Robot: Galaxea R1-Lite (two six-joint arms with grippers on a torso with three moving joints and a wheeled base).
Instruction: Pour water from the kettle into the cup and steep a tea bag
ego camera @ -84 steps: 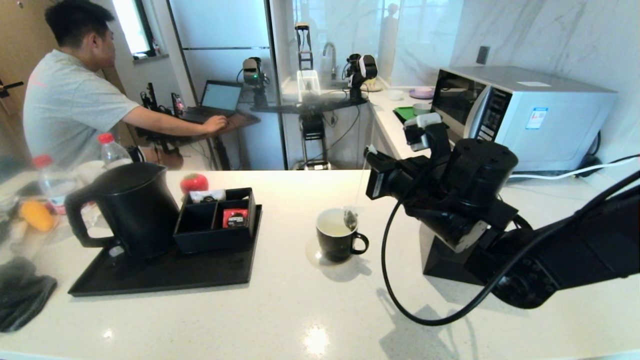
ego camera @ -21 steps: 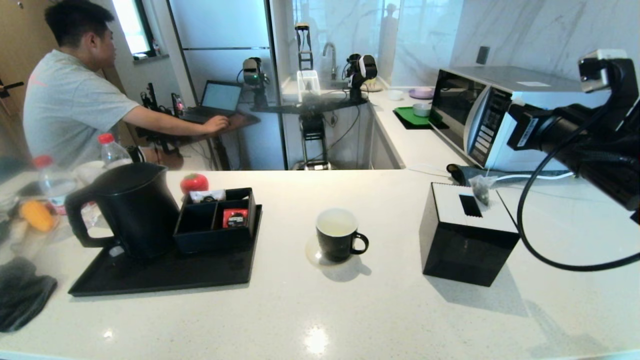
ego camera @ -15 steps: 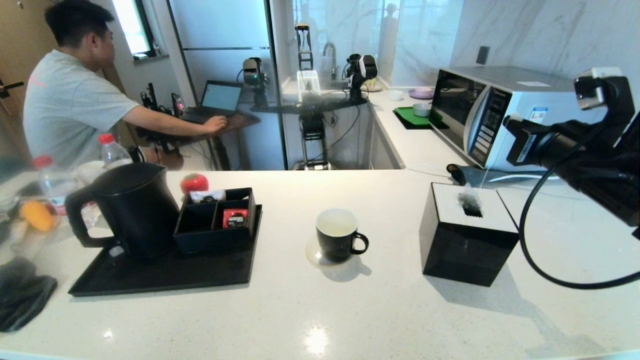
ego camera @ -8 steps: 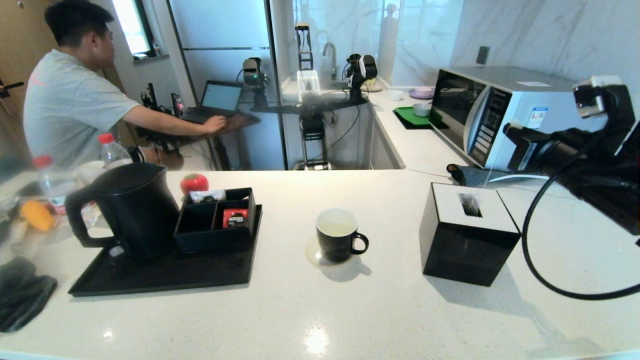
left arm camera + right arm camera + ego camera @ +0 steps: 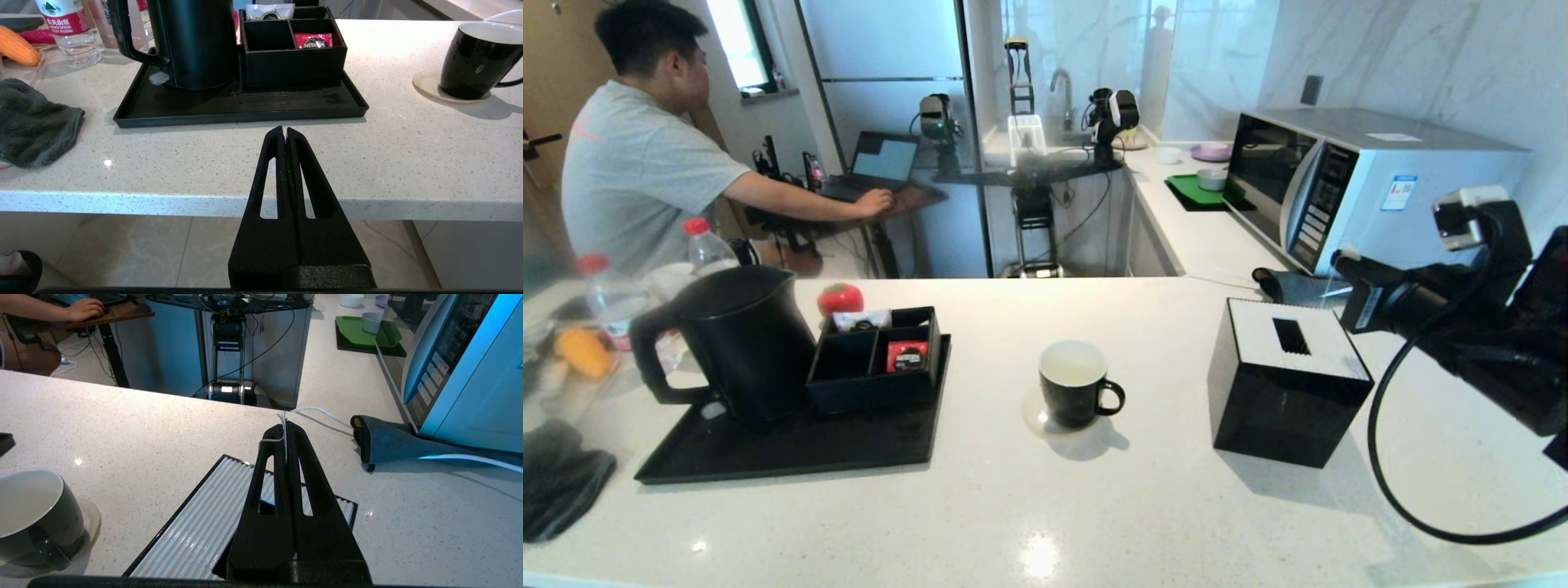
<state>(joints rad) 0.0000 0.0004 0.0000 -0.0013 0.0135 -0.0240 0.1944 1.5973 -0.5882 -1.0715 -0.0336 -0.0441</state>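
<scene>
Your right gripper [image 5: 285, 426] was over the far right side of the black box with the white ribbed top [image 5: 1286, 380], its fingers pressed together on the thin white string [image 5: 284, 437] of the tea bag; the string ran up between the fingertips and a short loose end stuck out past them. You could not see the pouch itself in any view, since the string dropped behind the fingers toward the dark slot [image 5: 1290, 335] in the box's top. The cup [image 5: 1076, 394] stood on its pale coaster [image 5: 425, 83] in the middle of the counter [image 5: 1045, 506], well to the left of the box, handle pointing right, with pale liquid inside. The kettle [image 5: 737, 341] sat at the left end of the black tray [image 5: 792, 449], handle outward, touching or just beside the low compartment box [image 5: 876, 359] that held a red sachet [image 5: 314, 40]. Your left gripper [image 5: 285, 136] was parked low in front of the counter edge, fingers closed together on nothing. A grey cloth [image 5: 34, 122] lay at the counter's left end, and a microwave [image 5: 1364, 184] stood behind the right arm.
</scene>
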